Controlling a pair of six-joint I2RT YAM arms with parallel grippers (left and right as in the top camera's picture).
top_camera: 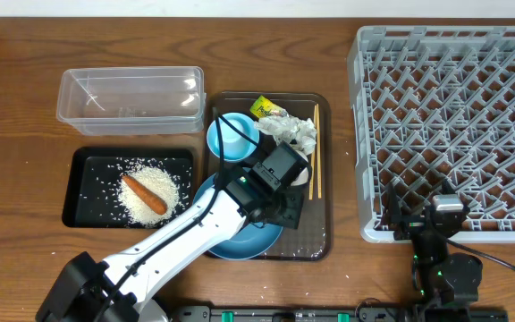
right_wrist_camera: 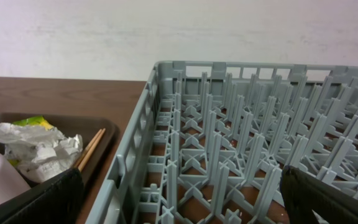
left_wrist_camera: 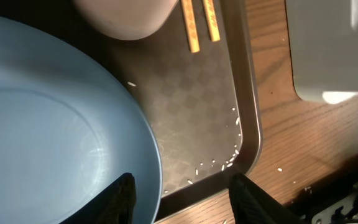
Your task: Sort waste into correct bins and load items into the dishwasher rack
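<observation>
At the near corner of the brown tray (left_wrist_camera: 216,124): left fingers (left_wrist_camera: 120,198) half open, empty, above the rim of the blue plate (left_wrist_camera: 42,124).
By the front edge of the rack (right_wrist_camera: 132,158): right fingers (right_wrist_camera: 42,199) wide apart, empty.
Done, we judge: rice (top_camera: 155,179) and carrot (top_camera: 143,194) lie in the black tray (top_camera: 72,192).
Waste left: crumpled paper (top_camera: 295,132) and wrapper (top_camera: 265,108) on the brown tray; clear tub (top_camera: 70,98) holds nothing.
Items left: blue plate, bowl (top_camera: 232,136), white cup (left_wrist_camera: 126,15), chopsticks (top_camera: 315,152); we see none in the rack.

Dark brown serving tray (top_camera: 307,234) on the wooden table (top_camera: 25,54) — white wall (right_wrist_camera: 166,31) behind.
</observation>
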